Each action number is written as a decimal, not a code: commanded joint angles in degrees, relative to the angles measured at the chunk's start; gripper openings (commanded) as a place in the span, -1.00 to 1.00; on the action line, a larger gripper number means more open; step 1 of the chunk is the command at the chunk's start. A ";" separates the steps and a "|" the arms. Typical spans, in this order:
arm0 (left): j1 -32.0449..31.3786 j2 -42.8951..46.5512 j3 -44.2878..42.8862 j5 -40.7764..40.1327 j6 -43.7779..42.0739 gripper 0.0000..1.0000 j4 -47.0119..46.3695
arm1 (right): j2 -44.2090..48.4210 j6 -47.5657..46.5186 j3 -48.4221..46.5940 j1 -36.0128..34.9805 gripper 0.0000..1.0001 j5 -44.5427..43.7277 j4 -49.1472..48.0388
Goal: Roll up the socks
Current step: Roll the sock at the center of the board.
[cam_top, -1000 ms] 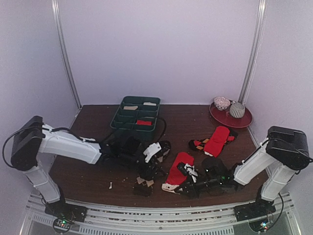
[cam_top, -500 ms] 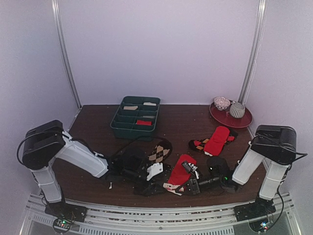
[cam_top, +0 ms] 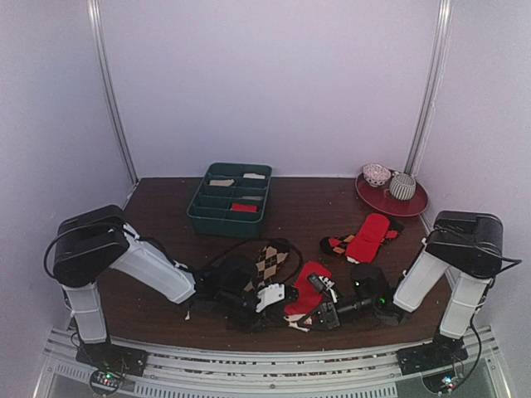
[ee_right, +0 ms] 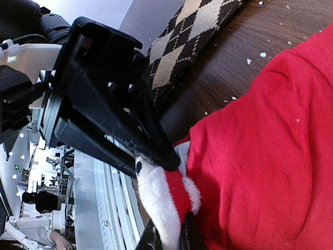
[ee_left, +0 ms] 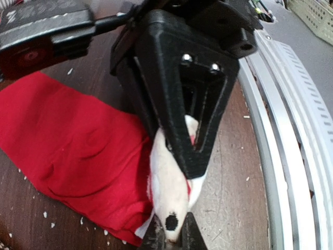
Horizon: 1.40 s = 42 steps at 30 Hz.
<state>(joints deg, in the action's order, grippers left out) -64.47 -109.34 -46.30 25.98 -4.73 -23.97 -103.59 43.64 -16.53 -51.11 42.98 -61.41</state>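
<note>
Red sock (ee_left: 78,151) gripped by left end effector (ee_left: 171,237), right end effector (ee_right: 167,240); tray (cam_top: 226,225) holds pieces (cam_top: 243,207).

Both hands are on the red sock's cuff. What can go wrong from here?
1. Left hand and right hand pinch the same small white cuff, nearly touching: they may collide or tug it loose.
2. The cuff sits close to the front rail: the red sock could slide off.

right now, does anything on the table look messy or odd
Pale crumbs are scattered over the table around the red sock. Also unusual: the left gripper and right gripper both pinch its white cuff, facing each other.
</note>
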 commanded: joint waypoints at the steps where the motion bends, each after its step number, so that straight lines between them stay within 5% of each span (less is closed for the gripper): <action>1: -0.22 -1.18 0.53 1.24 0.53 -1.00 1.14 | -3.84 -1.04 2.03 0.04 -0.92 -0.55 13.24; 5: -0.13 -3.20 -3.86 2.15 3.15 -1.00 9.28 | 0.71 -3.60 1.93 -0.03 -0.85 -1.05 14.04; 8: 0.31 -4.82 -7.18 1.89 6.51 -1.00 17.66 | 10.87 -9.79 1.75 -0.33 -0.63 -5.64 21.41; 14: 1.41 -7.54 -11.16 6.78 12.44 -1.00 29.05 | 38.00 -26.49 0.02 -5.79 -0.24 -25.76 39.03; 19: 2.12 -8.97 -13.64 8.83 14.15 -1.00 34.15 | 47.28 -36.33 2.13 -13.92 -0.07 -39.52 40.93; 28: 2.50 -11.16 -16.61 11.18 12.38 -1.00 39.04 | 36.08 -47.83 -0.52 -25.16 0.00 -52.83 37.18; 42: 2.50 -12.20 -16.69 10.95 11.17 -1.00 39.52 | 24.36 -50.09 -3.54 -25.53 -0.02 -50.81 30.75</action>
<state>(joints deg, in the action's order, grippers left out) -61.80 -117.08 -65.01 40.99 7.38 5.89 -75.79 -6.04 -17.72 -76.27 -8.78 -29.02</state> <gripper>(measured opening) 0.030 0.495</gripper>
